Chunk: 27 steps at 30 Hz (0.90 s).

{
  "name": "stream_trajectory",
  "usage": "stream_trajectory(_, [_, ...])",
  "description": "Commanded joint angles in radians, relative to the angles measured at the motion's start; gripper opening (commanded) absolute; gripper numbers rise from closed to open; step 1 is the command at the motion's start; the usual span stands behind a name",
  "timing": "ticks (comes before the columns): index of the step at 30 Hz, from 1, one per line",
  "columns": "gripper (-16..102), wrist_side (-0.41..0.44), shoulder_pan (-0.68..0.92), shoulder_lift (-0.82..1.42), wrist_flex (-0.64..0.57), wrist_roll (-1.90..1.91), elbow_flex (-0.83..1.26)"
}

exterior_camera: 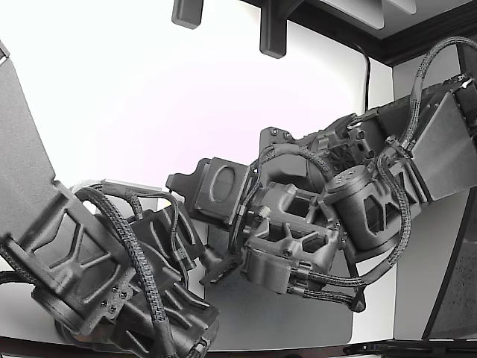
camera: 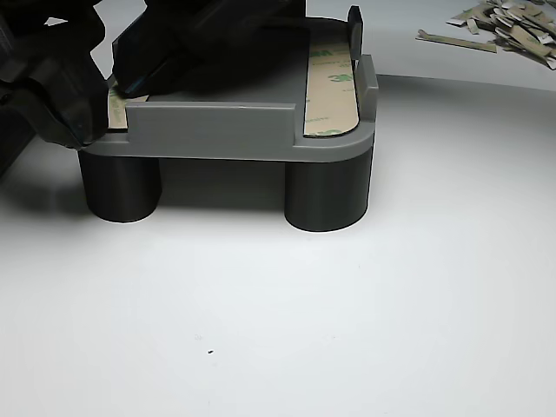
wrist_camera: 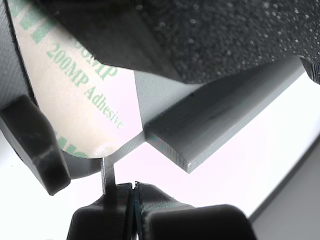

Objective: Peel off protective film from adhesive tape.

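Observation:
The tape's film [wrist_camera: 75, 95] is a beige liner printed "200MP Adhesive" in green, lying flat on a grey part [wrist_camera: 210, 125]. Its rounded corner looks whitish. My gripper [wrist_camera: 134, 194] sits just off that corner with its dark fingers [wrist_camera: 100, 215] pressed together; a thin grey sliver [wrist_camera: 107, 175] rises from one finger, and I cannot tell whether it is film. In the other view the gripper [camera: 111, 89] is at the left strip [camera: 116, 108] of the grey fixture [camera: 217, 130]. A second liner strip [camera: 331, 82] lies uncovered on the fixture's right side.
The fixture stands on round dark legs [camera: 328, 191] on a white table [camera: 278, 304]. A heap of peeled liner strips [camera: 504, 22] lies at the far right. In the exterior view two dark arms [exterior_camera: 298, 224] crowd together over a grey mat [exterior_camera: 283, 313].

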Motion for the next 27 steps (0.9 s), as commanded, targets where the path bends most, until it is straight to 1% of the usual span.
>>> stream_trajectory(1, [-11,-0.005,-0.003,0.029,-0.008,0.002,-0.029])
stream_trajectory(19, [-11,-0.014,0.0,0.037,-0.008,0.009,-0.021])
stream_trajectory(27, [-11,-0.002,0.002,0.035,-0.023,0.003,-0.012])
